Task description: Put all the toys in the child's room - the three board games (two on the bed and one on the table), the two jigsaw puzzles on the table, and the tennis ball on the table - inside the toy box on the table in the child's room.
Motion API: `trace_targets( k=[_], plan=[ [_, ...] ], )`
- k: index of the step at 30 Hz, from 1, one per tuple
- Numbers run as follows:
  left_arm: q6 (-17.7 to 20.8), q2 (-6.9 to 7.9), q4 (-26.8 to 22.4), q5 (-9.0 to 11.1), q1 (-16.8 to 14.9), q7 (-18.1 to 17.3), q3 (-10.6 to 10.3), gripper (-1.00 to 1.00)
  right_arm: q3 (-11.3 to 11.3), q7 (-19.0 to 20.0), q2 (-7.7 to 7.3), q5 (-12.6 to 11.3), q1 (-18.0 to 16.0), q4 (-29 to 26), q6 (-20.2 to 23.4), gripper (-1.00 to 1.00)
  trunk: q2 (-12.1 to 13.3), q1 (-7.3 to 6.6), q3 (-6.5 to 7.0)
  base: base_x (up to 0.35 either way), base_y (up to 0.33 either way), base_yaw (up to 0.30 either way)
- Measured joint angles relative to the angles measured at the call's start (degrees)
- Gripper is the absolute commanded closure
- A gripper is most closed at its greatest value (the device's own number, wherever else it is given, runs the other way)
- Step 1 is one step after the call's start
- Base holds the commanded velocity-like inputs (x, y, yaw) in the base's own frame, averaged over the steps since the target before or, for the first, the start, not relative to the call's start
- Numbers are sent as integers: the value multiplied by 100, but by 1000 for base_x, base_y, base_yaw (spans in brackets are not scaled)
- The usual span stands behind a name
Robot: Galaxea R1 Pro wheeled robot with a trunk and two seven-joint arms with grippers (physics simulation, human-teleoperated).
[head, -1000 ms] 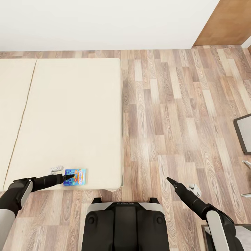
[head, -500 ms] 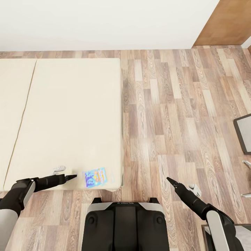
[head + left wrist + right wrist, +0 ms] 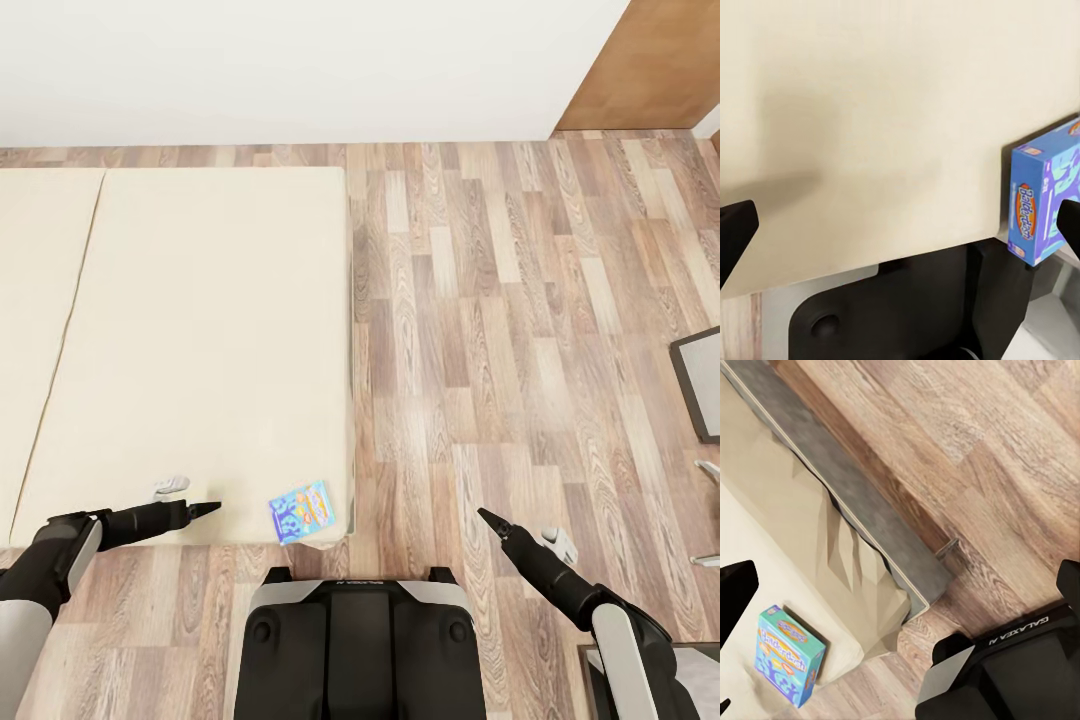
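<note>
The board game (image 3: 302,511) lies flat at the near corner of the bed (image 3: 200,330), its long axis running along the bed's near edge, just beyond my spread, empty left gripper (image 3: 208,508), with my right gripper (image 3: 486,517) likewise spread and farther off over the floor

- The bed (image 3: 200,340) runs off the head view's left edge, so its full width cannot be told.
- A dark-framed object (image 3: 700,385) at that view's right edge is cut off; what it is cannot be told.
- In the left wrist view the board game (image 3: 1044,201) is cropped by the frame edge, and one black fingertip (image 3: 1071,225) covers part of it.
- The print on the box is too small to read in the head view.
</note>
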Motion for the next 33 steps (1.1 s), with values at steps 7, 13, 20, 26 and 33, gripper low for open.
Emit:
trace_targets(
  k=[7,13,20,26,33],
  plan=[
    [0,-12,0,-1,0,18,-4,-100,0,0,0,0,0,0,0,-100,0,0,0,0,0,0],
    [3,-34,0,-1,0,67,-26,-100,0,0,0,1,0,0,0,-100,0,0,0,0,0,0],
    [16,-62,0,1,0,115,-34,-100,0,0,0,0,0,0,0,-100,0,0,0,0,0,0],
    [21,-176,-4,1,0,128,-35,-100,0,0,0,1,0,0,0,-100,0,0,0,0,0,0],
    [29,-359,-8,-4,0,146,-38,-100,0,0,0,1,0,0,0,-100,0,0,0,0,0,0]
  ],
)
